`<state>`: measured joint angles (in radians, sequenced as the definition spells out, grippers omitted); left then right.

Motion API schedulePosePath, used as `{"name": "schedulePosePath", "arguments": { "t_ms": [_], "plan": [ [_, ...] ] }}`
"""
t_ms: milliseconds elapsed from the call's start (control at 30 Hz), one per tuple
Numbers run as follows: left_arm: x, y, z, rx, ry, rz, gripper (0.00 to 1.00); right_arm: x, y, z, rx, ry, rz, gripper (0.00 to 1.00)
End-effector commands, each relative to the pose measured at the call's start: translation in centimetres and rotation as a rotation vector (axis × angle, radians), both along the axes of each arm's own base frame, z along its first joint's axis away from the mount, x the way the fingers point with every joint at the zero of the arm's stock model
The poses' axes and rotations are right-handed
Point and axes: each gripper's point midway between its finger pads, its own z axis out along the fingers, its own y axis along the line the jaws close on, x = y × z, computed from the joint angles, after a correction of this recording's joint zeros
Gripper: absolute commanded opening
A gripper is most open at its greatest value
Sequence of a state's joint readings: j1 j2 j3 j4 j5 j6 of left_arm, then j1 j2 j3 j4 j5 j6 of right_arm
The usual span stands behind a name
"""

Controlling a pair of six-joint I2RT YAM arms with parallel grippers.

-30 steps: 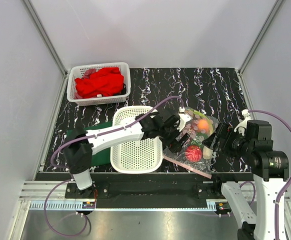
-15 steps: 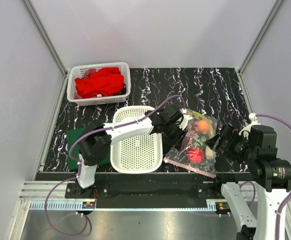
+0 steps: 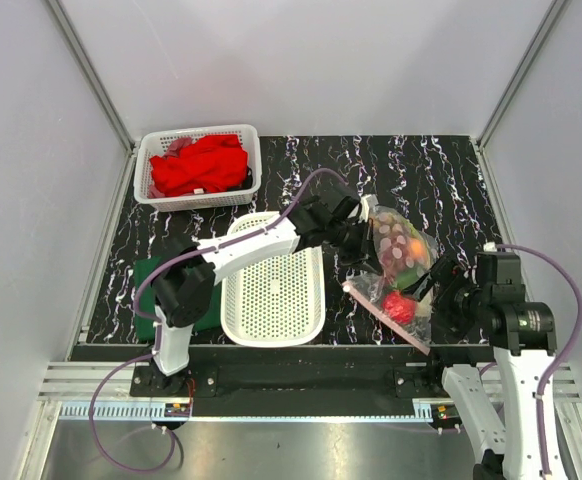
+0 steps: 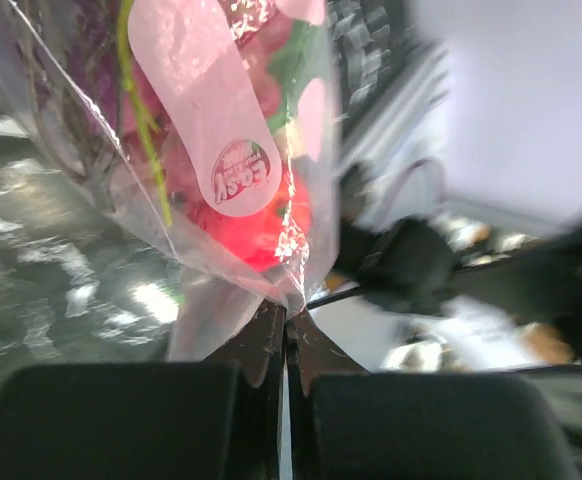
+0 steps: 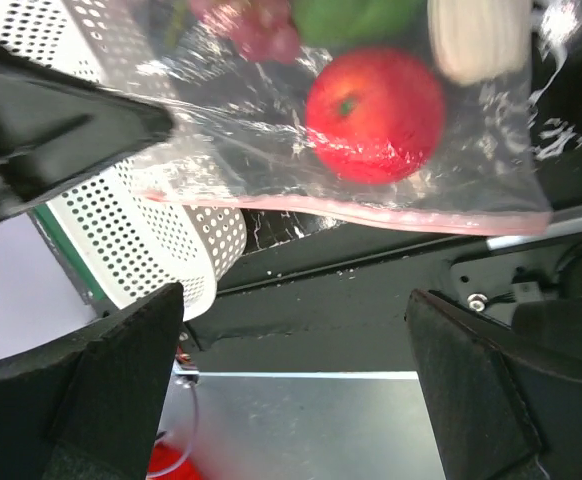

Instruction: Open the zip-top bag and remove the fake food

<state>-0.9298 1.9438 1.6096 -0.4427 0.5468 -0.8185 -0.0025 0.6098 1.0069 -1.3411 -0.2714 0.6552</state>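
Pinching a fold of the zip-top bag (image 3: 396, 262), the left claw (image 4: 285, 322) is clamped together on the plastic, just right of the white basket (image 3: 271, 320). The fake food (image 5: 374, 113) sits inside the bag beside the basket's right rim. The right claw (image 5: 296, 380) stands wide apart, farther right of the basket, holding nothing.

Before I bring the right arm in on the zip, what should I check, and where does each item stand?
1. Left end effector clamped on the zip-top bag: ok, jaws closed on the film.
2. Right end effector open and ready to grab: ok.
3. Zip strip in the right wrist view: ok, it runs just ahead of the fingers.
4. Right end effector holding the zip strip: not ok, nothing between its fingers.
5. Zip opened: cannot tell.
6. Fake food contained: ok, the red apple sits inside the bag.
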Motion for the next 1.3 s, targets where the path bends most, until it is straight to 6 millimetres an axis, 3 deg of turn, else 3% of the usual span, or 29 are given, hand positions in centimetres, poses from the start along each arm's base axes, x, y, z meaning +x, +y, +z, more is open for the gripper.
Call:
{"name": "schedulePosePath", "arguments": {
  "t_ms": [0, 33, 100, 233, 333, 533, 633, 800, 967, 1033, 1267],
  "plan": [
    [0.0, -2.8, 11.5, -0.359, 0.079, 0.092, 0.00, 1.6, 1.6, 0.2, 0.145, -0.038, -0.062, 1.00],
    [0.3, -2.9, 11.4, -0.367, 0.154, 0.156, 0.00, 1.6, 1.7, -0.6, 0.157, -0.029, -0.065, 1.00],
    [1.1, -3.2, 13.6, -0.454, 0.169, 0.214, 0.00, 1.9, 2.2, -0.8, 0.210, -0.038, -0.089, 1.00],
    [1.9, -3.6, 15.7, -0.524, 0.292, 0.311, 0.00, 2.1, 1.9, -3.1, 0.253, -0.029, -0.202, 1.00],
    [2.0, -3.6, 16.7, -0.541, 0.316, 0.349, 0.00, 2.8, 0.3, -2.0, 0.242, -0.140, -0.317, 1.00],
    [1.9, -3.2, 16.0, -0.526, 0.370, 0.401, 0.00, 3.8, -2.3, 0.1, 0.253, -0.287, -0.519, 1.00],
    [1.6, -3.2, 15.8, -0.531, 0.396, 0.403, 0.00, 4.2, -3.2, -0.2, 0.250, -0.290, -0.587, 1.00],
    [1.2, -3.1, 15.5, -0.530, 0.413, 0.388, 0.00, 5.2, -2.9, 1.0, 0.293, -0.316, -0.592, 0.94],
    [1.4, -2.9, 15.2, -0.532, 0.421, 0.394, 0.00, 4.5, -3.2, 3.6, 0.284, -0.368, -0.585, 0.88],
    [1.5, -3.0, 15.2, -0.532, 0.425, 0.396, 0.00, 4.1, -3.3, 3.2, 0.285, -0.337, -0.603, 0.89],
    [1.6, -3.0, 15.5, -0.548, 0.436, 0.407, 0.00, 5.9, -2.7, 2.3, 0.366, -0.312, -0.633, 0.89]
  ]
}}
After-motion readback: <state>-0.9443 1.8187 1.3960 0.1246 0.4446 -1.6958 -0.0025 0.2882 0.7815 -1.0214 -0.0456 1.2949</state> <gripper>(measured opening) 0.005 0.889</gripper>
